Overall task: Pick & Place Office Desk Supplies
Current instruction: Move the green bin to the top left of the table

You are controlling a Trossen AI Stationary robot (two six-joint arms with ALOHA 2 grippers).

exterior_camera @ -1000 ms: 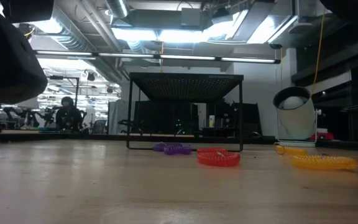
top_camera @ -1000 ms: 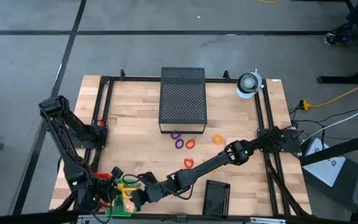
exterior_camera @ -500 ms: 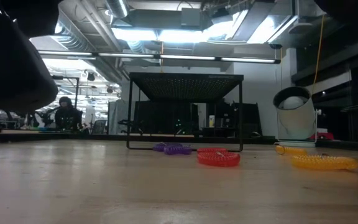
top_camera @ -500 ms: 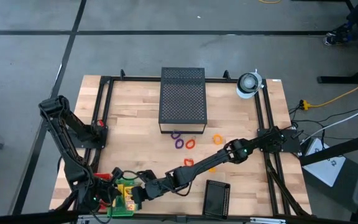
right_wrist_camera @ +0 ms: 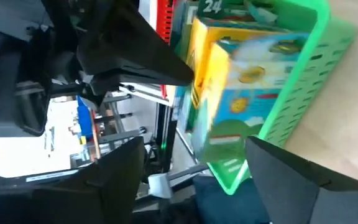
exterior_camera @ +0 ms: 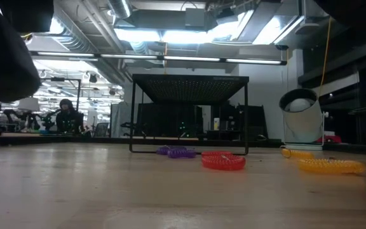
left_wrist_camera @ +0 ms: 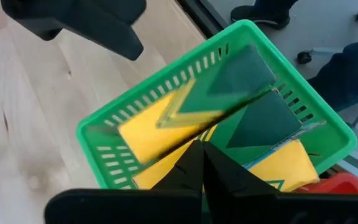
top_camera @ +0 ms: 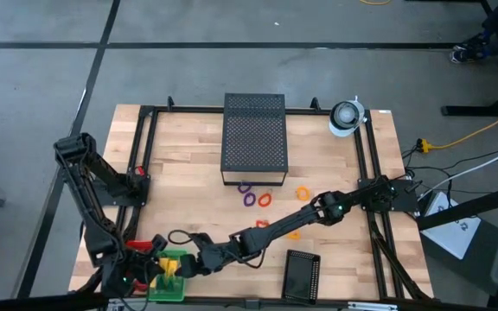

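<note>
Green basket (top_camera: pixel 168 288) holds the crayon boxes (left_wrist_camera: pixel 166 118), right hand (top_camera: pixel 182 267) spread apart, left hand (left_wrist_camera: pixel 197 163) pinched together, so we could tip it pulling out.

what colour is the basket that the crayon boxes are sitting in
Green. The basket shows best in the left wrist view, with yellow-and-green crayon boxes inside it.

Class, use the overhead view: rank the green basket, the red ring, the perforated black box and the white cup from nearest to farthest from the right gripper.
1. Green basket, front-left corner, right beside the right gripper.
2. Red ring, mid-table.
3. Perforated black box, back centre.
4. White cup, back-right corner.
</note>
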